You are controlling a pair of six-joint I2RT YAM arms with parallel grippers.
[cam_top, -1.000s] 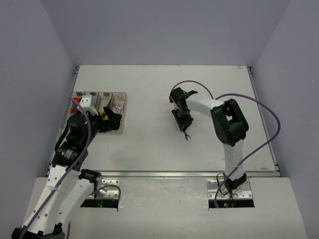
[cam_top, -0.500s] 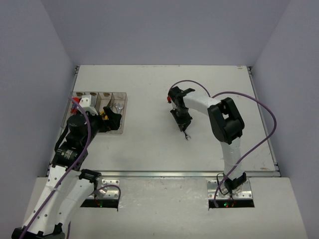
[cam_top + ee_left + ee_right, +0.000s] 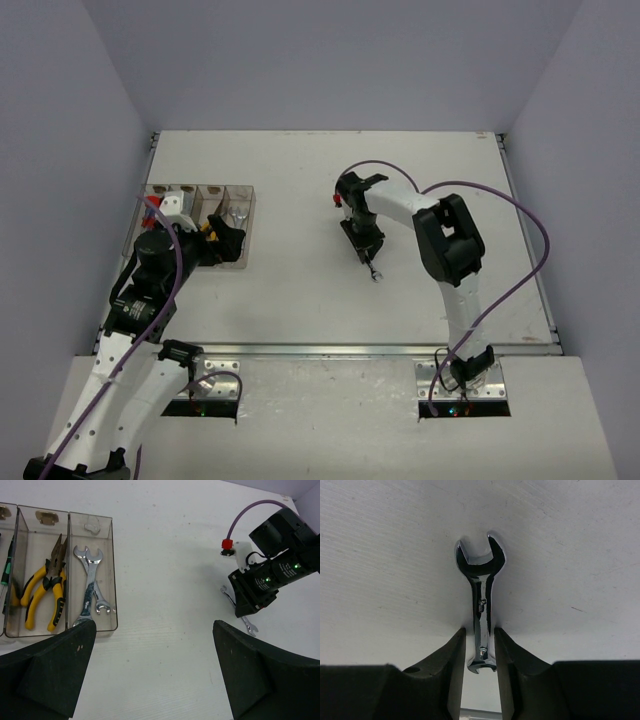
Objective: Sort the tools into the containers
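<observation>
A silver open-end wrench (image 3: 481, 595) lies flat on the white table, and its end shows below my right gripper in the top view (image 3: 374, 271). My right gripper (image 3: 480, 636) is down at the table, its fingers part open on both sides of the wrench shank. The clear bins (image 3: 91, 517) hold two silver wrenches (image 3: 92, 587), yellow-handled pliers (image 3: 45, 590) and a green-handled screwdriver (image 3: 4, 570). My left gripper (image 3: 155, 625) is wide open and empty, hovering over the right part of the bins (image 3: 243, 228). Other tools are hidden by the left arm.
The right arm's purple cable (image 3: 500, 205) loops over the right half of the table. A red-capped fitting (image 3: 228, 544) sits on the right wrist. The table's far edge (image 3: 320, 132) meets grey walls on three sides.
The right wrist has shifted slightly left and settled over the wrench. The left arm has not moved.
</observation>
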